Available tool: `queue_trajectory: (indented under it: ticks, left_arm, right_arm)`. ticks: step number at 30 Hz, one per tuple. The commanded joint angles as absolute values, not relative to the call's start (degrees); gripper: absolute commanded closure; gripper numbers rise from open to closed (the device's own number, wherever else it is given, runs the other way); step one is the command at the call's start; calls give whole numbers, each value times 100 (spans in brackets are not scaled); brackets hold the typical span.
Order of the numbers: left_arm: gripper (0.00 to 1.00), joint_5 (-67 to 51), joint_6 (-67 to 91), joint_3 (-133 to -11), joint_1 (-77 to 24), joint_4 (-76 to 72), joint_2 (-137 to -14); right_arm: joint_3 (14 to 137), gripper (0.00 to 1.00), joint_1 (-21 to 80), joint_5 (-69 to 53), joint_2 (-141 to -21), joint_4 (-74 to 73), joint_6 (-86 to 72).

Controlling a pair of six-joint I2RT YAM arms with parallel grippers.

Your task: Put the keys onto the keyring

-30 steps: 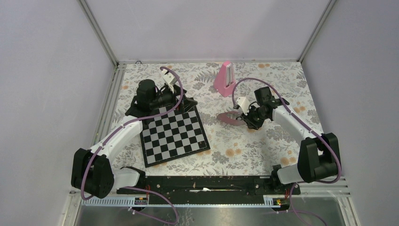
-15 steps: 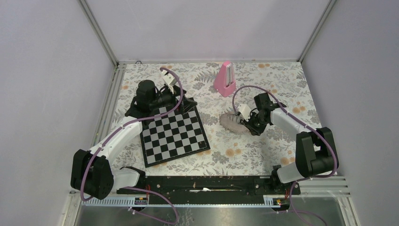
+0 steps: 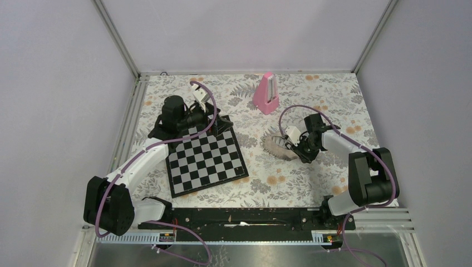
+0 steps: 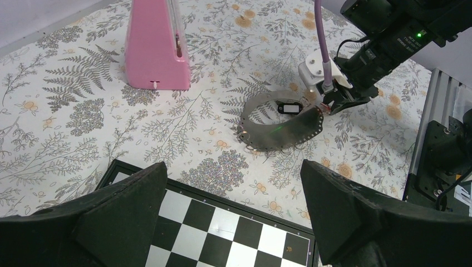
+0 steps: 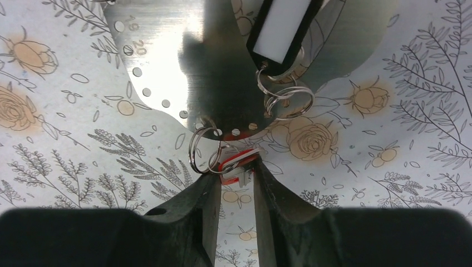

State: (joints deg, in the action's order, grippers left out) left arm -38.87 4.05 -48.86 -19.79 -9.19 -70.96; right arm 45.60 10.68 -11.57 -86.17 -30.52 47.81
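The keyring (image 3: 275, 146) is a pale, shiny flexible band bent into a loop, with small holes along its edge. It lies on the floral cloth right of the chessboard, and it also shows in the left wrist view as the keyring (image 4: 276, 132). My right gripper (image 3: 297, 148) sits at its right rim. In the right wrist view, the right gripper (image 5: 236, 173) is shut on a red-headed key (image 5: 238, 165). That key's small split ring (image 5: 201, 149) hooks a hole in the keyring's band (image 5: 161, 50). My left gripper (image 4: 234, 203) hangs open over the chessboard's far edge and holds nothing.
A tall pink metronome (image 3: 266, 93) stands behind the keyring. The black-and-white chessboard (image 3: 206, 158) lies in front of the left arm. A black-framed white tag (image 5: 283, 25) with further split rings (image 5: 286, 99) hangs on the band. Grey walls enclose the table.
My right gripper has drawn a little nearer and rightward with the key, and the keyring has shifted with it and turned from a reddish look to pale. The left arm has not moved.
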Motion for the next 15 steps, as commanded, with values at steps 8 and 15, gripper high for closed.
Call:
queue_trajectory:
  ticks: [8,15]
  left_arm:
    - [1,-3952,359,-4834,-1951,-1228,-7083]
    - [1,-3909,324,-4836,-1951,-1239,-7078]
  right_arm:
    - [4496,46,646,-1078,-8537,-3074,5053]
    - [4501,43,402,-1096,-8347,-3202,5201]
